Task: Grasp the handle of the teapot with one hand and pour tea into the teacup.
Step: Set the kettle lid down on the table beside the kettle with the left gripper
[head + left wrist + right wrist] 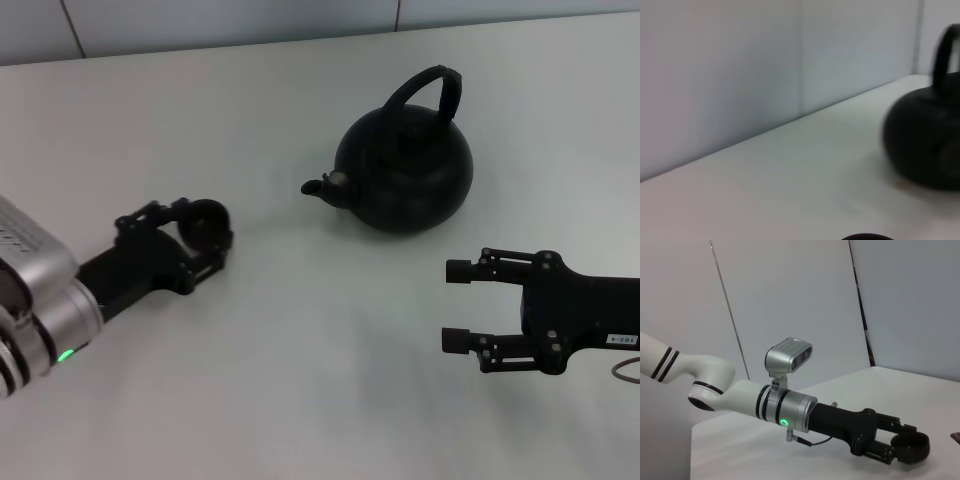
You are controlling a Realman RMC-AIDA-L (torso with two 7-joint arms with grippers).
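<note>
Cast-iron-looking teapot (405, 170) seems heavy, so grab the arched handle (432, 88) at its top; right gripper (457, 305) spread wide, left gripper (205, 232) clamps the teacup (207, 222).

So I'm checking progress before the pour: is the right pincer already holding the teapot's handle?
No: the right pincer sits open above the table, apart from the teapot, whose handle stands free.

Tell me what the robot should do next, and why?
Probably move the open right gripper up to the teapot's handle. It sits apart from the teapot, while the left gripper already holds the teacup near the spout.
</note>
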